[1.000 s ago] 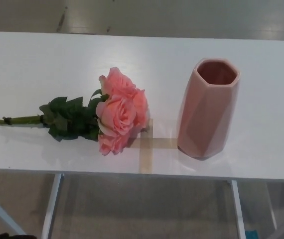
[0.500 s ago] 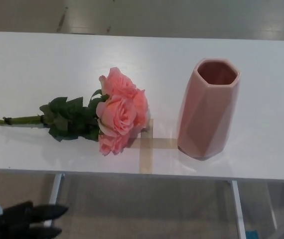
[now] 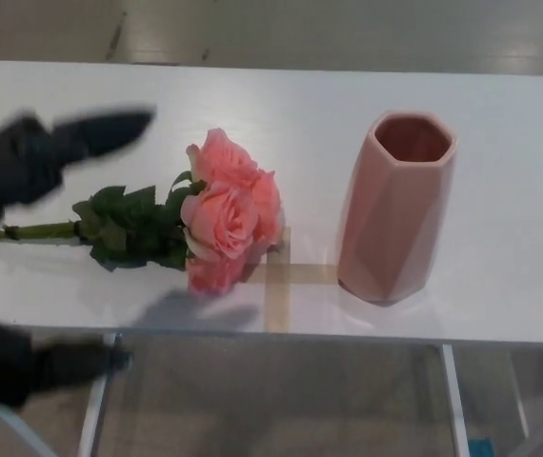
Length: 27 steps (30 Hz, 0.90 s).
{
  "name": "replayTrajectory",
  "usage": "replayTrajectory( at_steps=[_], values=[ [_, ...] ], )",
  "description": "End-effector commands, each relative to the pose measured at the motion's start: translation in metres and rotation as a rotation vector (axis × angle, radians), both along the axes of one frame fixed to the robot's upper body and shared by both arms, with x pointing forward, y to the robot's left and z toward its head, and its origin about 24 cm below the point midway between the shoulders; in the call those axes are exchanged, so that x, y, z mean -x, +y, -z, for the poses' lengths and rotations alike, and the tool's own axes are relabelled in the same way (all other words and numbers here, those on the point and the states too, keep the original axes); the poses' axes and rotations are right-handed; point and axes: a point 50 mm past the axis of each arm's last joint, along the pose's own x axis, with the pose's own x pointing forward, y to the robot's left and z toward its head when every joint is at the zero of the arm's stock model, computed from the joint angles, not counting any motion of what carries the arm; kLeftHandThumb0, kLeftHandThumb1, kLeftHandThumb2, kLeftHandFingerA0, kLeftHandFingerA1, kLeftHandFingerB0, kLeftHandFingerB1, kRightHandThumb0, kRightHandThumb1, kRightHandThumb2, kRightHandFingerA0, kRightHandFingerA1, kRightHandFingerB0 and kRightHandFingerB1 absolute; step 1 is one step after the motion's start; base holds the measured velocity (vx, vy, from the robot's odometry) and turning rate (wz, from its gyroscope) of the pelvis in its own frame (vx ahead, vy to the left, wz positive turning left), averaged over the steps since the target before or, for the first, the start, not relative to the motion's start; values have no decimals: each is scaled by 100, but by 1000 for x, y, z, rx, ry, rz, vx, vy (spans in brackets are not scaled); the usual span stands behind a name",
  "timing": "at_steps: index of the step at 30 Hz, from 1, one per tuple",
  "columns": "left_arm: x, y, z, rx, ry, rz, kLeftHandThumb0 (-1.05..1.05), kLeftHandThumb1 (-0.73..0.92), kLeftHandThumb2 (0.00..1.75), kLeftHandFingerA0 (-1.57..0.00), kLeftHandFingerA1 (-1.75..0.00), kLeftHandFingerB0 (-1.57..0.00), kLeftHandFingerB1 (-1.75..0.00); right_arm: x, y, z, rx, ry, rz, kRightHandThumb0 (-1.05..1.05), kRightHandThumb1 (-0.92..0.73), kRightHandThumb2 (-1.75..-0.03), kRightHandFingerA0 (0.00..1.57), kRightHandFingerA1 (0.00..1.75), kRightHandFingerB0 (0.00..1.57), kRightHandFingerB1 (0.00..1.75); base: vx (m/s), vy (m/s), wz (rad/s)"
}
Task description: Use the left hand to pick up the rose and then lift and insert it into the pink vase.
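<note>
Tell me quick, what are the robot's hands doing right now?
Left hand: open, fingers spread apart over the rose stem, holding nothing, blurry.
Right hand: not in the picture.

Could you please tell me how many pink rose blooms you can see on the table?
4, clustered left of the pink vase: one at the far side, one in the middle, one to its right, one nearest the table edge. Others may be hidden.

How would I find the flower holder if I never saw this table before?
Look at the white table and go to its right half. The pink vase stands upright there, just right of a tan tape cross. It is the only tall thing, with flat angled sides and an open top; the rose lies flat.
</note>
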Motion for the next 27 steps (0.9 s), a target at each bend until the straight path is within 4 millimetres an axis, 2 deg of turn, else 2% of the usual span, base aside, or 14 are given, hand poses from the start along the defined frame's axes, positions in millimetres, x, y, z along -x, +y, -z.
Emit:
replayTrajectory(
  at_steps=[1,2,12,21,27],
  values=[
    [-38,6,-11,-87,-12,-216,-59,38,77,-3,-17,-7,-28,10,-4,3,23,20,4,-24,-56,-55,73,50,63,45,0,0,0],
    [-44,7,-10,-105,-4,-243,-59,36,78,0,-17,-1,-25,10,-4,3,26,22,6,-25,-56,-55,73,50,64,44,0,0,0],
    [-95,3,10,-221,90,-385,-58,36,77,0,-15,0,-23,13,-3,4,44,16,21,-23,-56,-56,77,52,58,43,0,0,0],
    [-119,0,36,-354,226,-435,-56,36,75,0,-13,0,-22,12,-3,4,32,1,31,-21,-56,-55,77,52,57,44,0,0,0],
    [-133,1,48,-514,393,-463,-51,34,73,0,-14,0,-23,12,-3,4,31,9,38,-21,-56,-55,76,52,57,44,0,0,0]
  ],
)
